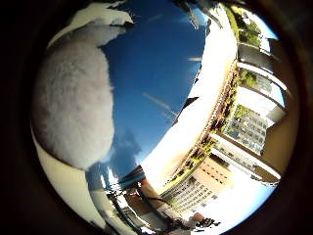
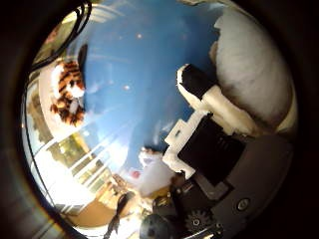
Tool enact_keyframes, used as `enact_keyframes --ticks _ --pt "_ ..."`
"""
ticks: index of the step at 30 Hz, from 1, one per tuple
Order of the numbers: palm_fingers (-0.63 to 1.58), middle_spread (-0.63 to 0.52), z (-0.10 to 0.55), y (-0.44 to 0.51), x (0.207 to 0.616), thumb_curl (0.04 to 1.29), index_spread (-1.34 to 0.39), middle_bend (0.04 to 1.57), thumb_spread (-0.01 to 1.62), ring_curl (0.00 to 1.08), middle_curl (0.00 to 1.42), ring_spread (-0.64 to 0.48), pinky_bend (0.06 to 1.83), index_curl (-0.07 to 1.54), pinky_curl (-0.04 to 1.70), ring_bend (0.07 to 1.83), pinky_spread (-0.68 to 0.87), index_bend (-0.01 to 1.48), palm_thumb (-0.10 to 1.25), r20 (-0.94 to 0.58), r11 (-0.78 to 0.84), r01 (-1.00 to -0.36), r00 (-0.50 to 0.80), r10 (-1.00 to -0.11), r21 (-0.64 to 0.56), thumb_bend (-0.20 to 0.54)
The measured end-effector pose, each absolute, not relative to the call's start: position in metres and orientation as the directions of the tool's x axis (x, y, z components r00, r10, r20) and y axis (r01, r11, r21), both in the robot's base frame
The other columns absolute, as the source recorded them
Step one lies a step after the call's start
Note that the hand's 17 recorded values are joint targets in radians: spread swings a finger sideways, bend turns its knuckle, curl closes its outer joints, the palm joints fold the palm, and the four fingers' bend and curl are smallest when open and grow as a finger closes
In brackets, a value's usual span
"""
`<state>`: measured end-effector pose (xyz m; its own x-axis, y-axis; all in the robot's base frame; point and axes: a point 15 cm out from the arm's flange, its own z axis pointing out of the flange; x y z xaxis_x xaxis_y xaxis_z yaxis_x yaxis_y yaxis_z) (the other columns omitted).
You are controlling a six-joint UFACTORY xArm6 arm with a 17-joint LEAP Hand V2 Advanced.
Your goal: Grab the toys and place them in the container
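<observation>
A grey plush toy (image 1: pixel 73 103) fills much of the little finger side view, close against my palm. My right hand (image 2: pixel 209 124) shows in the thumb side view, with a white, black-tipped finger (image 2: pixel 194 82) curled along the same grey toy (image 2: pixel 254 64). Beneath them spreads a blue surface (image 1: pixel 151 68). An orange and black striped tiger plush (image 2: pixel 67 92) lies further off, at the edge of the blue surface. I cannot make out a container for certain.
Sunlit floor runs along the blue surface. Beyond it are large windows with buildings (image 1: pixel 244 127) outside. Dark equipment (image 2: pixel 117 219) stands on the floor past the edge.
</observation>
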<state>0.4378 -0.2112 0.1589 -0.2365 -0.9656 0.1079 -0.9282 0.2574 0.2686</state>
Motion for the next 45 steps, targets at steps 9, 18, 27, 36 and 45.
enact_keyframes --ticks 9,18,27,36,45 --pt "0.99 -0.24 0.240 -0.190 0.382 0.60 -0.70 1.05 1.15 0.79 0.97 -0.10 1.56 -0.02 0.40 1.30 0.19 0.51 0.98 0.077 0.186 -0.946 -0.171 -0.982 0.264 0.010" --pt "0.88 -0.26 0.332 -0.112 0.336 0.67 -0.88 1.12 1.18 0.86 1.08 -0.14 1.66 -0.01 0.51 1.37 0.13 0.74 0.97 -0.074 0.021 -0.960 -0.043 -0.996 0.279 -0.012" --pt "0.82 -0.26 0.425 -0.039 0.354 0.71 -0.97 1.17 1.20 0.89 1.12 -0.15 1.69 -0.01 0.59 1.42 0.10 0.90 0.95 -0.147 -0.108 -0.986 0.089 -0.985 0.127 -0.013" --pt "0.76 -0.26 0.473 0.059 0.378 0.73 -1.01 1.22 1.20 0.91 1.14 -0.15 1.69 -0.02 0.66 1.47 0.09 1.00 0.95 -0.230 -0.216 -0.976 0.207 -0.951 0.014 -0.009" --pt "0.75 -0.25 0.475 0.170 0.428 0.76 -1.02 1.26 1.19 0.91 1.14 -0.15 1.69 -0.02 0.73 1.49 0.09 1.07 0.99 -0.305 -0.290 -0.950 0.312 -0.900 -0.116 -0.007"
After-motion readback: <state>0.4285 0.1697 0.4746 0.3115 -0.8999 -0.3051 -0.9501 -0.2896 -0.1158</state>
